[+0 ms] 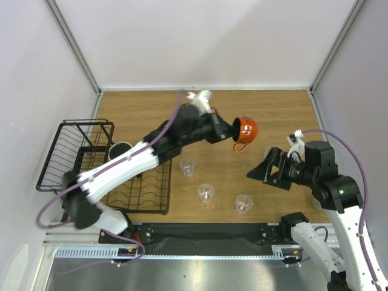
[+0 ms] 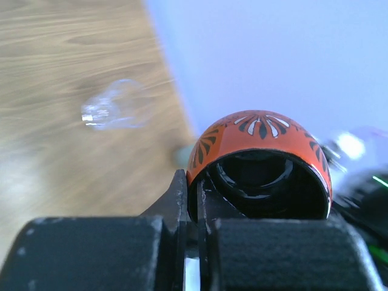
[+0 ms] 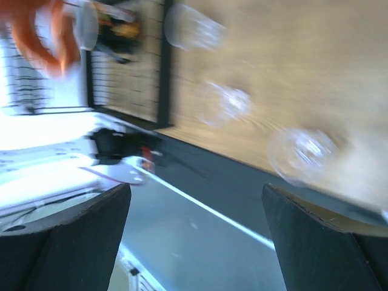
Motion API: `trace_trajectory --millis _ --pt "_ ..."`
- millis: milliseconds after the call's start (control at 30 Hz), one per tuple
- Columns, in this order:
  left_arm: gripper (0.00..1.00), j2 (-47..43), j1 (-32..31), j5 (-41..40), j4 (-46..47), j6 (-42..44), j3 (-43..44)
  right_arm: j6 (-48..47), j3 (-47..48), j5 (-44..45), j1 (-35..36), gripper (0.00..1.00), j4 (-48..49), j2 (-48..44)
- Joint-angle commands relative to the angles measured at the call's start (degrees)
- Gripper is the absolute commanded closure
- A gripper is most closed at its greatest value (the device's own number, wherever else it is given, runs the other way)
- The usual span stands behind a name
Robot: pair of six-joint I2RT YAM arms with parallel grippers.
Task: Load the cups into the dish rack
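A: From above, what does the left end effector [image 1: 230, 130] have?
B: It is clamped on the rim of the orange cup [image 1: 246, 130]. The cup lies on its side over the far middle of the worktop [image 1: 285, 115], well apart from the dish rack [image 1: 73, 159] at the left edge. A pale-rimmed cup [image 1: 121, 149] stands in the rack.
A: And the right end effector [image 1: 267, 171]?
B: Its jaws are spread wide and hold nothing. It is near three clear tumblers [image 1: 206, 192] standing on the wood.
A: The left wrist view?
B: The fingers [image 2: 177, 203] pinch the orange cup's wall, and its dark inside faces the camera. One blurred tumbler shows beyond.
A: Right wrist?
B: Both fingers stand far apart, empty. Three tumblers and the rack show blurred, with an orange smear at top left.
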Motion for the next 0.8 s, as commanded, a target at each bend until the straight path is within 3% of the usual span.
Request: trace_trajectory --millis 0,133,300,500,767 --pt "1.00 -9.50 2.72 2.37 17.39 -12.38 -10.31 2.96 1.78 -10.28 0.28 0.03 18.84 1.29" --pt "1.00 -16.97 4.57 3.25 21.28 -21.35 -18.76 7.62 1.35 -18.88 0.37 0.06 30.91 4.27" --pt "1.00 -23.40 4.74 -0.70 25.76 -26.55 -25.45 14.39 -0.59 -24.18 1.25 0.10 45.66 6.56" --pt "1.00 -26.23 4.31 -2.46 34.90 -32.70 -33.10 16.33 0.20 -22.69 4.23 0.12 49.21 8.76" --pt "1.00 -23.77 2.11 -2.64 36.83 -33.23 -30.74 19.23 0.20 -18.92 11.17 0.17 52.90 11.92"
